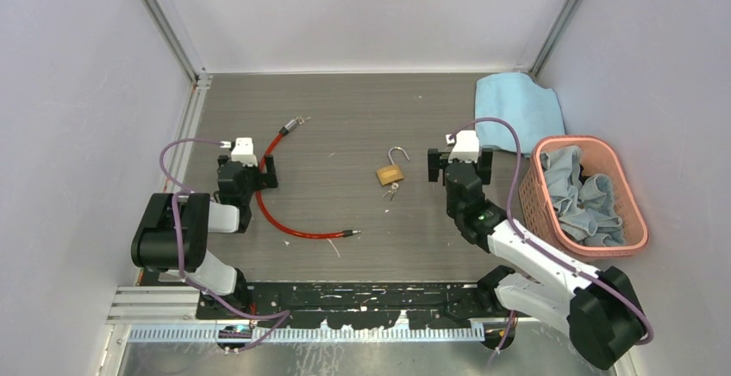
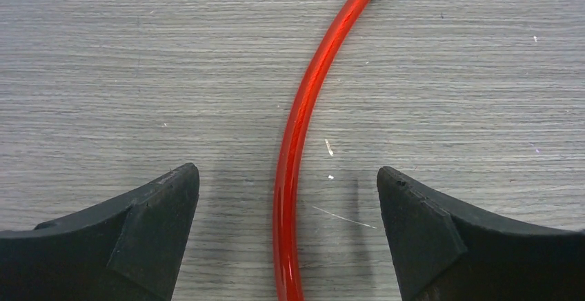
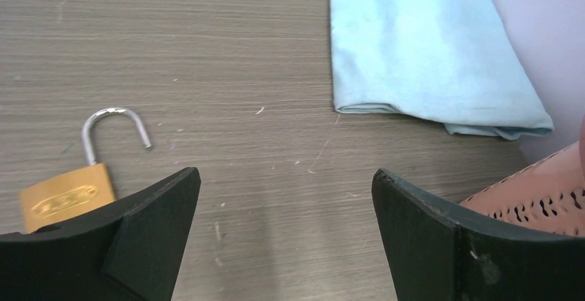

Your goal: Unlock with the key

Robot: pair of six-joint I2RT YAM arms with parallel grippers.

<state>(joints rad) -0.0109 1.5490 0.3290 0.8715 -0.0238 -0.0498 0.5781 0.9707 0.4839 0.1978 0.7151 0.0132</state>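
Note:
A brass padlock (image 1: 390, 173) lies in the middle of the table with its steel shackle swung open; it also shows in the right wrist view (image 3: 67, 197). The small silvery keys (image 1: 392, 191) hang at its near edge; they are hidden in the wrist views. A red cable lock (image 1: 267, 212) curves on the left and runs between the left fingers in the left wrist view (image 2: 296, 142). My left gripper (image 1: 247, 172) is open and empty above the cable. My right gripper (image 1: 460, 165) is open and empty, to the right of the padlock.
A folded light-blue cloth (image 1: 517, 109) lies at the back right, also in the right wrist view (image 3: 421, 52). A pink basket (image 1: 634, 212) holding grey-blue cloths stands at the right wall. The cable's metal ends lie at back (image 1: 293, 124) and front (image 1: 350, 233).

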